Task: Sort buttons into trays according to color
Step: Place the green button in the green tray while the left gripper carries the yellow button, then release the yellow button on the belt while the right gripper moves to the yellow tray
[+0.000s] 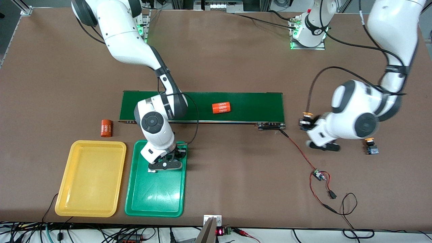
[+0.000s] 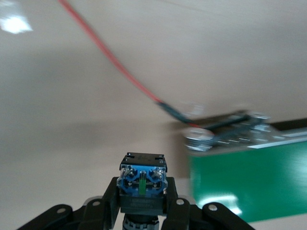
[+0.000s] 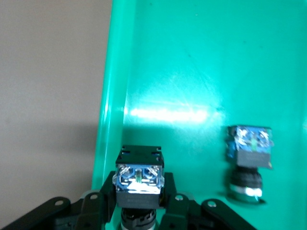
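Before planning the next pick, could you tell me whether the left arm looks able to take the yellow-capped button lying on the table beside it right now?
Probably not yet. That button lies unobstructed just beside the arm, but the left gripper is already shut on another yellow-capped button, which it must deliver first.

A: The left gripper (image 1: 312, 130) is smeared by motion in the front view, and the cap of its held button (image 2: 142, 184) is cut off in the left wrist view.

B: The button in the green tray (image 1: 153, 195) and the held one above it are masked by the right gripper (image 1: 165, 164) (front view only).
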`<state>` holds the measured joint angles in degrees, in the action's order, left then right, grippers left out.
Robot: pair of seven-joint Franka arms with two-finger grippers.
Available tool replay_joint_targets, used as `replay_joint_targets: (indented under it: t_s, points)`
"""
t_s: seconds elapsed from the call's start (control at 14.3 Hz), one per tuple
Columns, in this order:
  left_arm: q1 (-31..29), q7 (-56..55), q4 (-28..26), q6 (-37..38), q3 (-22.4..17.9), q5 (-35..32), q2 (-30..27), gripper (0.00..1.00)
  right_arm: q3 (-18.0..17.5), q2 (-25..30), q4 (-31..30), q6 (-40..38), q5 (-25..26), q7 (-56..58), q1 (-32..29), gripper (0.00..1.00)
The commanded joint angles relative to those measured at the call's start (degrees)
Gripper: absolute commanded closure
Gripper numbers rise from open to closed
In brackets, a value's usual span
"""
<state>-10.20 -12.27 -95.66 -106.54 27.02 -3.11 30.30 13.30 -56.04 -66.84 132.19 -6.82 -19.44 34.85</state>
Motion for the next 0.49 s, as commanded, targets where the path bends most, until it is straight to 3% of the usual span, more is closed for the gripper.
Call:
replay_joint_targets:
  t_s: [0.0, 0.14, 0.21, 0.28, 0.35, 0.42]
  points:
    - [0.54, -7.92, -2.94, 0.37, 4.70, 1.44, -2.09, 0.80, -2.40, -3.72, 5.05, 0.95, -0.74, 6.93, -4.60, 1.00]
    - [0.89, -10.39, -6.27, -3.39, 7.34, 3.18, -2.18, 0.81, -7.91, -4.95, 5.84, 1.57, -0.65, 9.06, -9.16, 1.00]
    - [0.97, -12.32, -8.64, -6.54, 7.87, 5.11, -2.18, 0.81, -9.77, -5.47, 6.37, 1.40, -0.57, 9.07, -10.67, 0.94]
    - [0.98, -13.64, -11.10, -10.23, 9.27, 5.30, -2.35, 0.80, -9.96, -5.65, 6.37, 1.40, -0.57, 8.81, -10.51, 0.55]
    - [0.98, -14.96, -13.12, -13.40, 9.98, 5.30, -2.35, 0.80, -9.96, -5.74, 6.28, 1.66, -0.57, 8.54, -10.51, 0.01]
    - [1.15, -16.28, -14.97, -16.82, 10.07, 5.30, -2.35, 0.79, -10.05, -5.66, 6.37, 1.49, -0.65, 8.28, -10.51, 0.00]
